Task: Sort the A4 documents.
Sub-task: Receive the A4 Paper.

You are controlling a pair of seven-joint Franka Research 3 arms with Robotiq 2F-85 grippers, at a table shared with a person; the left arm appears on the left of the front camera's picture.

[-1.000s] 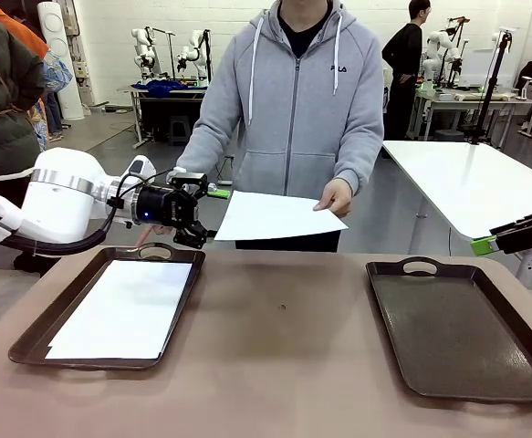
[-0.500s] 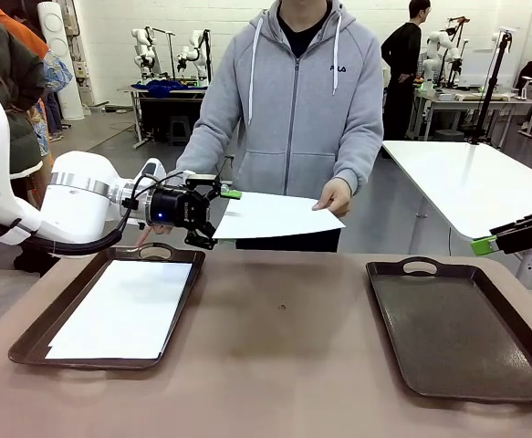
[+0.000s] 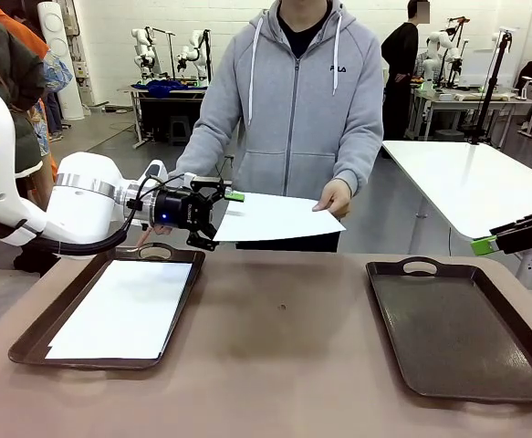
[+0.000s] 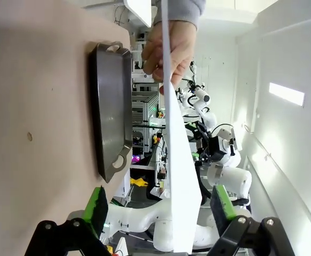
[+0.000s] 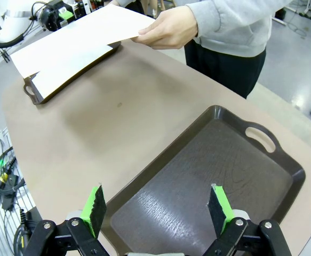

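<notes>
A person's hand (image 3: 339,196) holds out a white A4 document (image 3: 275,217) above the table's far edge. My left gripper (image 3: 220,219) is open, its fingers above and below the sheet's left edge. In the left wrist view the sheet (image 4: 174,160) runs edge-on between the green pads (image 4: 98,208), touching neither. Another A4 document (image 3: 124,308) lies flat in the left dark brown tray (image 3: 28,342). My right gripper (image 5: 157,208) hangs open over the bare right tray (image 5: 208,181), off at the table's right side (image 3: 498,239).
The right tray (image 3: 457,328) holds nothing. The person in a grey hoodie (image 3: 293,100) stands at the far side of the table. A small dark speck (image 3: 282,307) marks the brown tabletop between the trays. A white table (image 3: 471,182) stands behind on the right.
My left gripper has moved right toward the held sheet, and its open fingers now straddle the sheet's left edge. The right arm has stayed still.
</notes>
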